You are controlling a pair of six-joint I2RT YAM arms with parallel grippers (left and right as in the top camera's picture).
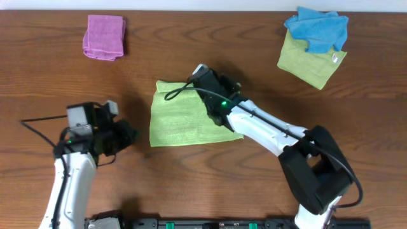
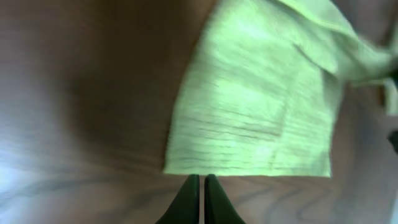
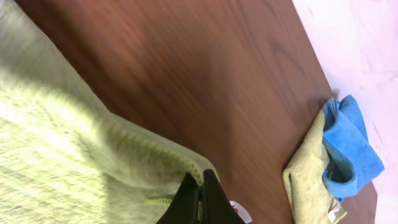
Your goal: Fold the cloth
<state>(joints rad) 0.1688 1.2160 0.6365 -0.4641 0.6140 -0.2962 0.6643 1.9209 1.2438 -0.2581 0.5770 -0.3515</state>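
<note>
In the overhead view the cloth (image 1: 184,121) is seen lying flat at the centre of the frame. The right gripper (image 1: 203,76) is set over its upper right corner. The left gripper (image 1: 127,135) is held just off the cloth's left edge, above bare wood.

In the left wrist view the left gripper's fingers are seen closed together at the bottom centre with nothing between them. The cloth's near edge lies just above the tips.

In the right wrist view the right gripper's fingers are closed at the hem, and fabric seems to be pinched between them. A white tag (image 3: 239,213) shows just to the right of them.

For a clean fold, the pinched corner is best lifted only enough to clear the lower layer. It should then be carried across to the opposite edge so that the hems line up. The far edge may need to be steadied by the left gripper, since soft microfibre is likely to drag and bunch.

The table (image 1: 254,38) is dark wood grain. A pink cloth (image 1: 104,37) lies at the upper left. At the upper right a blue cloth (image 1: 318,28) is heaped on a yellow-green cloth (image 1: 311,63), both well apart from the work. Beyond the table edge a pale surface (image 3: 360,37) is visible.
</note>
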